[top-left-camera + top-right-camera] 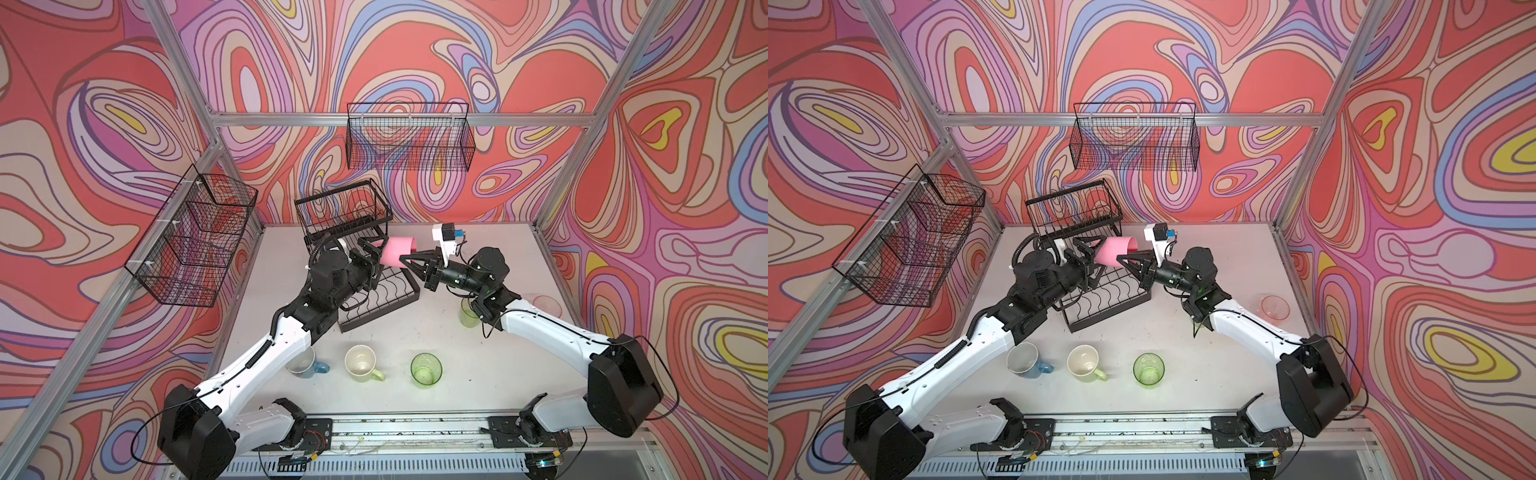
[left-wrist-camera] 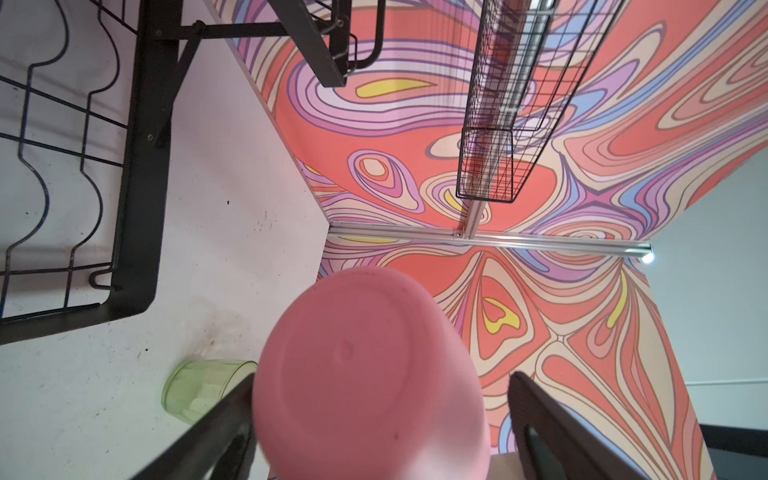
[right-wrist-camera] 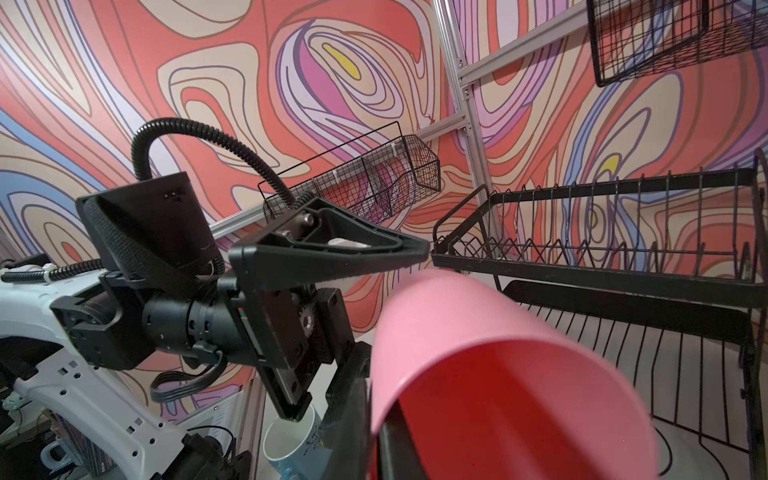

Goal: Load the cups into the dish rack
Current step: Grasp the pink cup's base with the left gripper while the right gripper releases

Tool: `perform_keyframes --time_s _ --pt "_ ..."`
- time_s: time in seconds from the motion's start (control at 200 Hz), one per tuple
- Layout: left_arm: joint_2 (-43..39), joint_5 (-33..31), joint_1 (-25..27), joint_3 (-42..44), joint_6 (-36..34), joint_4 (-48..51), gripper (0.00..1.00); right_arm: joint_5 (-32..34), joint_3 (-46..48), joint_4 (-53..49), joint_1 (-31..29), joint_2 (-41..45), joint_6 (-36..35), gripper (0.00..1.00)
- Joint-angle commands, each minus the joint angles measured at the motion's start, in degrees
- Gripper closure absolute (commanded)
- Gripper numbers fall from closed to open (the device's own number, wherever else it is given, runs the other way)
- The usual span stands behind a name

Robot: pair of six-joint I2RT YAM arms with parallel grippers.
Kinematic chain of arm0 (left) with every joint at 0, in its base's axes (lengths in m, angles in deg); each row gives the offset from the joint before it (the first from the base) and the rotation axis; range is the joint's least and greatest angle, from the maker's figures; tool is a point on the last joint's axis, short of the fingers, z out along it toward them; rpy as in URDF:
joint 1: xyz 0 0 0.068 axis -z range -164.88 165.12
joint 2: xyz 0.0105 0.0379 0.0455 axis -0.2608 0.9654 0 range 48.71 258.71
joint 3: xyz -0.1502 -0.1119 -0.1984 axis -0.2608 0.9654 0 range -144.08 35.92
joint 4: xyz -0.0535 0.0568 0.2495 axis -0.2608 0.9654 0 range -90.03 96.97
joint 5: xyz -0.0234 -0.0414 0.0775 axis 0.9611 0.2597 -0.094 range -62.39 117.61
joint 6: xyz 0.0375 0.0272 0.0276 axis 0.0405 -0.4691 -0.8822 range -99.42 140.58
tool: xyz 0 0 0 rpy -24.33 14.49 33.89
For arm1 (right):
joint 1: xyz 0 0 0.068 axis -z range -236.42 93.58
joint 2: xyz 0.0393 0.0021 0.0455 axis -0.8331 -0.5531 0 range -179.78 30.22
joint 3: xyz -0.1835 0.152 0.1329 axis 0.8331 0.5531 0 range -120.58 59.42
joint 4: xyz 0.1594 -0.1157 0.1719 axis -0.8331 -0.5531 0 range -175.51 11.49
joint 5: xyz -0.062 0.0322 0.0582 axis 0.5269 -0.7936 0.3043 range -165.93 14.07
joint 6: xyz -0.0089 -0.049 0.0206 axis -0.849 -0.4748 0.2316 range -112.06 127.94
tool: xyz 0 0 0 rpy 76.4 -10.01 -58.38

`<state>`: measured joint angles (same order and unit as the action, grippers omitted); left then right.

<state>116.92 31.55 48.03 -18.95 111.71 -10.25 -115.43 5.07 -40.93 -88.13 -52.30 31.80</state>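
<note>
Swirly walls aside: mid-frame near the dish rack (image 1: 378, 313), your right gripper (image 1: 404, 258) pinches the pink tumbler (image 1: 397, 250) by its rim. It lies sideways, base pointing frame-left into your wide-open, empty left gripper (image 1: 377, 257).

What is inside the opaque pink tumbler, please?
One finger of the right pincer reaches inside the opaque pink tumbler, clamping its rim; the interior seen in the right wrist view otherwise looks bare. The rest lies out of frame.
</note>
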Motion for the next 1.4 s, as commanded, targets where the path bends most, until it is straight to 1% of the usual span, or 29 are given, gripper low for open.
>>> perform_keyframes --time_s 0.0,0.205,0.361,0.626,0.801,0.941,1.027,1.177,1.337,1.392 --pt "0.7 -3.4 0.9 0.3 4.5 -1.6 0.07 -0.7 0.8 2.0 -0.6 -1.0 -0.8 1.0" --pt "2.0 -7.0 2.8 -0.4 7.3 -1.7 0.08 -0.6 1.1 3.1 -1.2 -1.9 -1.3 1.0" --pt "3.0 -9.5 4.2 -1.2 8.6 -1.9 0.09 0.9 1.0 0.5 -2.0 -1.4 -3.7 1.0" --pt "5.3 -11.5 4.9 -2.6 10.5 -3.8 0.1 2.9 0.9 -2.3 -3.3 -0.8 -7.1 1.0" --pt "7.1 -11.1 5.0 -3.6 10.6 -4.9 0.11 4.4 1.3 -3.5 -4.3 -0.3 -9.0 1.0" --pt "7.8 -11.3 5.0 -3.2 10.7 -6.5 0.15 4.8 1.5 -3.7 -4.4 0.0 -9.5 1.0" --pt "7.8 -11.5 5.0 -2.6 10.7 -7.3 0.18 5.0 1.8 -4.0 -4.4 0.4 -9.7 1.0" --pt "7.7 -11.7 4.9 -2.2 10.3 -7.5 0.19 5.1 1.9 -4.9 -4.4 0.9 -9.9 1.0" --pt "7.0 -12.9 5.0 -1.3 8.8 -8.2 0.22 5.5 2.0 -5.8 -4.4 1.0 -9.4 1.0" --pt "6.6 -13.4 4.9 -1.1 7.7 -8.1 0.23 6.0 1.8 -6.7 -4.4 1.0 -9.3 0.95"
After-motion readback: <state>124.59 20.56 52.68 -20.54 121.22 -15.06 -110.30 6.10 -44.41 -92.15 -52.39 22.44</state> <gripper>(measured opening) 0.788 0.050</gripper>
